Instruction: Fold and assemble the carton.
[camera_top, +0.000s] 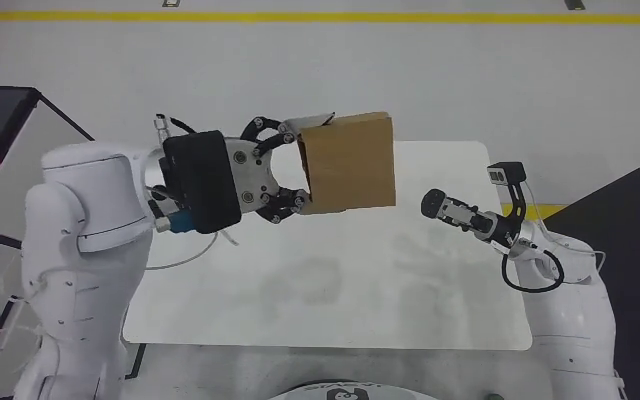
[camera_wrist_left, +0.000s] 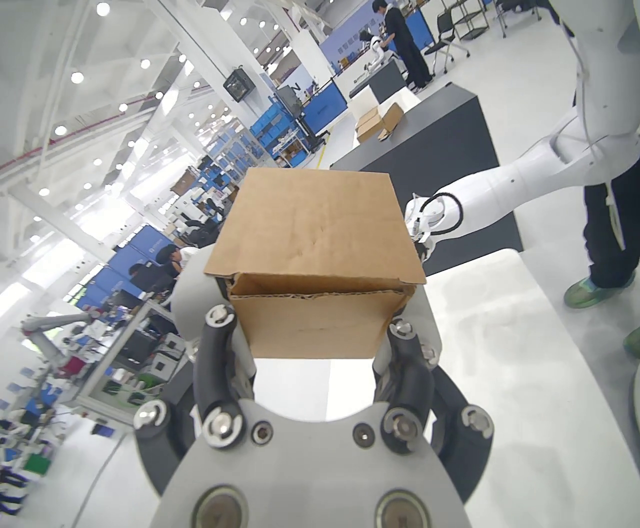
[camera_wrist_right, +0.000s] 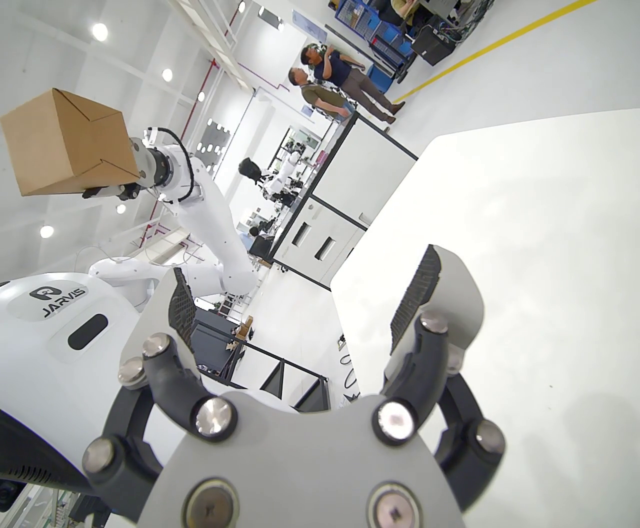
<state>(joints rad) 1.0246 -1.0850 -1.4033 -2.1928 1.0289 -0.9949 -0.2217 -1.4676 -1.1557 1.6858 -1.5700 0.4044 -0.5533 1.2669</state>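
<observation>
Above the table (camera_top: 420, 300), left gripper (camera_top: 296, 168) clamps the box (camera_top: 348, 162) by its end; right gripper (camera_wrist_right: 302, 292) gapes wide, empty. Best hold it level so flaps press square.

This is a large industrial hall, probably a robotics lab or factory floor. High white ceiling trusses carry rows of round lights (camera_wrist_left: 76, 77). Racks of blue bins (camera_wrist_left: 270, 125) line the aisles, and a yellow line (camera_top: 320, 16) marks the pale floor. 1 dark workbench (camera_wrist_left: 425, 145) stands beyond the white table (camera_top: 330, 300), bearing cardboard boxes (camera_wrist_left: 377, 122). A 2-door cabinet (camera_wrist_right: 315, 240) stands nearby.
</observation>
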